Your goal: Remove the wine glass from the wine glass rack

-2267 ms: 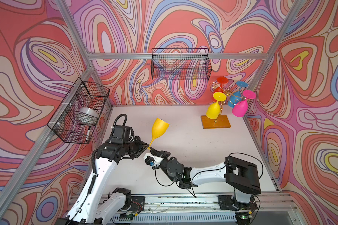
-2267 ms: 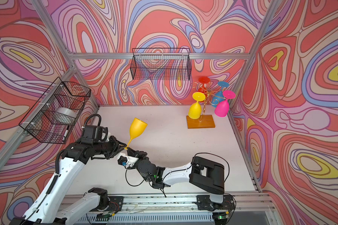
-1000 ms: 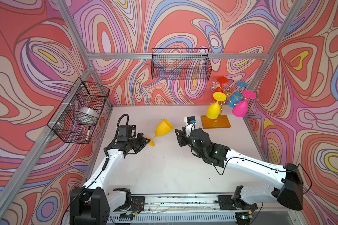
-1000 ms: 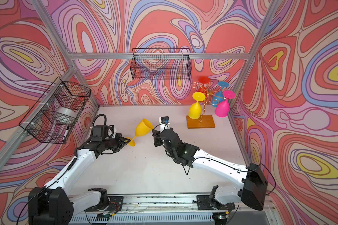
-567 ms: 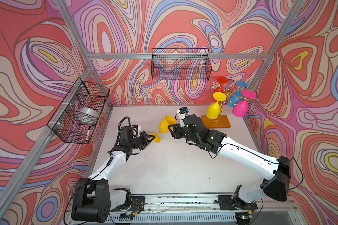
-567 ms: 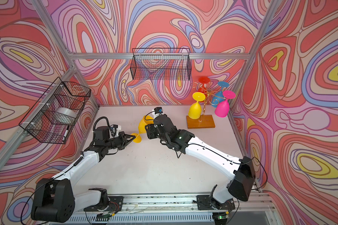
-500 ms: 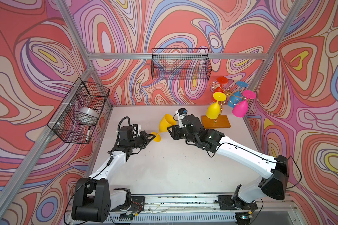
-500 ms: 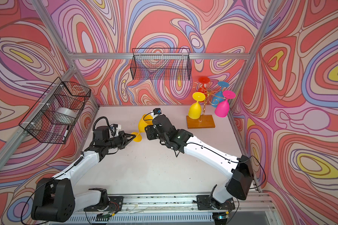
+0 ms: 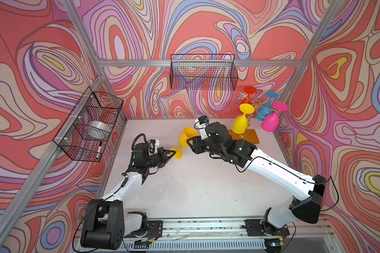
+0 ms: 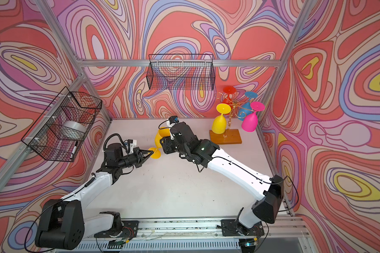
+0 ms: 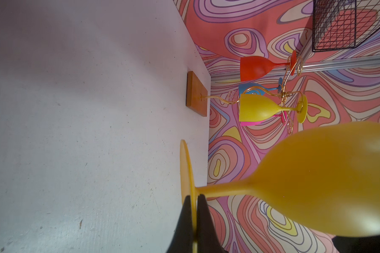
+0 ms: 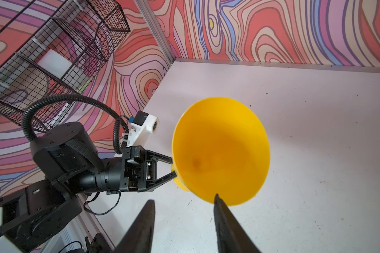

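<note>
Found the glass (image 9: 185,140) off the rack (image 10: 229,138) already, out over the table (image 9: 195,186), well apart from the other glasses (image 9: 239,124) hung at the far right corner. Found the foot (image 11: 185,170) not resting on the table but held well above it. Noted the left gripper (image 11: 194,197) pressed together on the foot's edge, pinching that thin disc across its two faces. Saw nothing else bearing the glass.

Traced the long axis from the foot up through the stem to the bowl (image 12: 219,151): near upright, leaning a little, mouth uppermost. Looked straight down into that mouth in the right wrist view, so placed the right gripper (image 12: 183,198) above and beside the bowl. Found its jaws spread and empty, with one fingertip (image 12: 218,201) overlapping the rim's near edge. Could not tell touch from near miss there.

Judged the right arm nearer the bowl, the left the only holder. Judged the bowl wider than the gap between those jaws; reckoned a grip round it unlikely and a pinch on the wall, or lower on the stem, likelier. Rated the hold on the foot's edge as thin, prone to swing under a push on the rim.
</note>
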